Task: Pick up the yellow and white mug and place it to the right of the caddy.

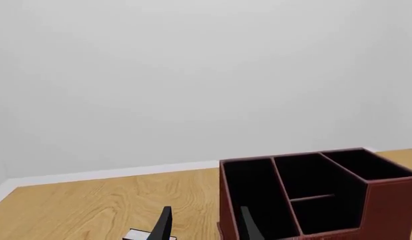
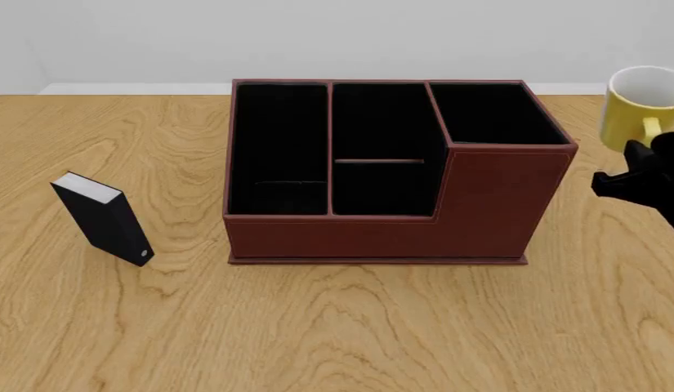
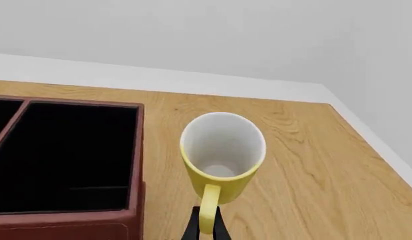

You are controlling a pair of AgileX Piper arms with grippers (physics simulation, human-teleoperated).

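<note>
The small ceramic mug (image 3: 222, 157), glossy yellow outside and plain white inside, was held upright in the air above the light wood-grain table (image 2: 348, 327), to the right of the large reddish-brown leather-look caddy (image 2: 394, 220) and near the table's far right corner. Its mouth faced up; I could see down to the white bottom. The yellow loop handle (image 3: 208, 207) pointed back toward me. My right gripper (image 3: 206, 226) was closed on that handle, the dark fingertips pressed against either side of the loop in the right wrist view. In the front view the mug (image 2: 643, 106) showed only partly at the right edge, my dark right arm just in front of it. A strip of bare table separated the mug from the caddy's taller corner section, so the two were near but apart. The caddy's black-lined compartments opened upward. My left gripper (image 1: 204, 225) hung near the caddy's left end, fingers apart, nothing between them. A small black book-like box with a white edge (image 2: 101, 219) stood tilted, well left of the caddy.
</note>
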